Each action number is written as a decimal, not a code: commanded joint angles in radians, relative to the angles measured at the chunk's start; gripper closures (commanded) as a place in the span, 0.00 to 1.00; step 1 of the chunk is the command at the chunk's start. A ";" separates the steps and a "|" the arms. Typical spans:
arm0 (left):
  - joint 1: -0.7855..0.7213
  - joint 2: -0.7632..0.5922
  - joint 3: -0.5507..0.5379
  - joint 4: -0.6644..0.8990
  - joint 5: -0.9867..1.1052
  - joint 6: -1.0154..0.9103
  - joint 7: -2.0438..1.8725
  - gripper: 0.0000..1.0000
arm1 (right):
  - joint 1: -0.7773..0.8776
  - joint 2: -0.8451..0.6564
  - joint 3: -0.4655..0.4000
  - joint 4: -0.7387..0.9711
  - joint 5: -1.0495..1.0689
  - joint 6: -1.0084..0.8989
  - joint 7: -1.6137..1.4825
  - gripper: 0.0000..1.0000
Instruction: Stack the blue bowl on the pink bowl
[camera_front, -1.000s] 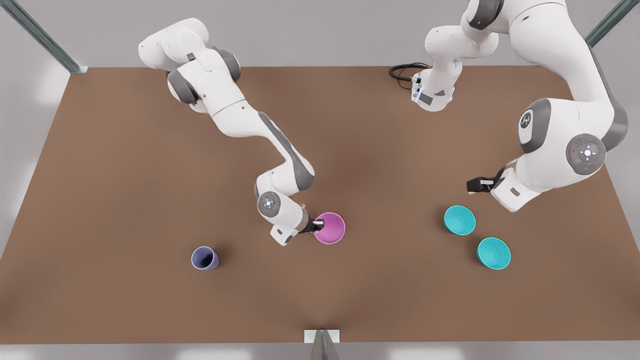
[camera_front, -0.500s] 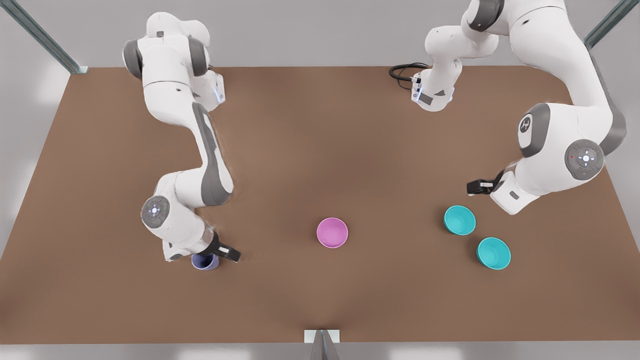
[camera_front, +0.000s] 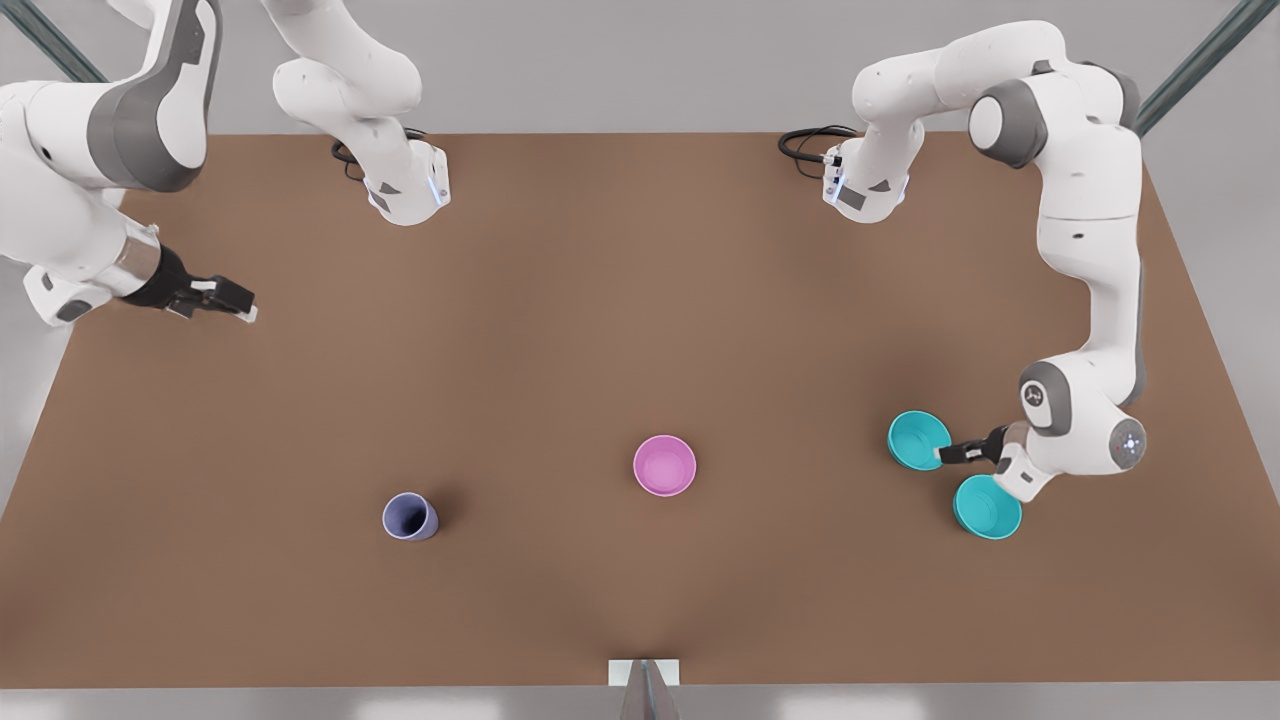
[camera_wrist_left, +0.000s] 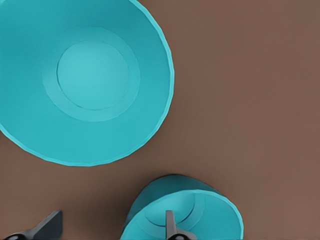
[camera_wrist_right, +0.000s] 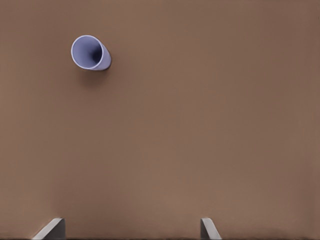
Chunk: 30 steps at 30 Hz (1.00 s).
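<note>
Two turquoise blue bowls stand at the front view's right, one (camera_front: 915, 438) nearer the middle and one (camera_front: 990, 510) beside it. My left gripper (camera_front: 943, 456) is low at the first bowl's rim and open. In the left wrist view one fingertip (camera_wrist_left: 171, 226) is inside this bowl (camera_wrist_left: 210, 215) and the other (camera_wrist_left: 50, 227) is outside it; the second bowl (camera_wrist_left: 85, 80) lies beyond. The pink bowl (camera_front: 664, 465) sits upright at mid-table. My right gripper (camera_front: 232, 300) hangs open at the far left, away from all of them.
A lavender cup (camera_front: 409, 517) (camera_wrist_right: 90, 52) stands left of the pink bowl. Both arm bases (camera_front: 405, 185) (camera_front: 865, 185) sit at the table's back edge. The brown table (camera_front: 640, 300) lies bare between the pink bowl and the blue bowls.
The right arm left the pink bowl, passed by the lavender cup and rose to the far left. The left arm swung down and brought its open gripper to the blue bowl's rim.
</note>
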 joint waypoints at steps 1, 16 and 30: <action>0.000 -0.004 -0.001 -0.032 -0.009 0.116 0.253 0.00 | -0.008 0.016 0.014 -0.004 -0.059 -0.050 -0.195 0.00; -0.086 -0.084 -0.018 -0.047 -0.079 0.058 0.034 0.79 | -0.020 0.212 0.007 0.177 0.009 -0.104 -0.185 0.00; -0.712 0.189 0.010 0.629 -0.039 -0.112 -0.707 0.79 | -0.018 0.217 0.007 0.177 0.007 -0.107 -0.185 0.00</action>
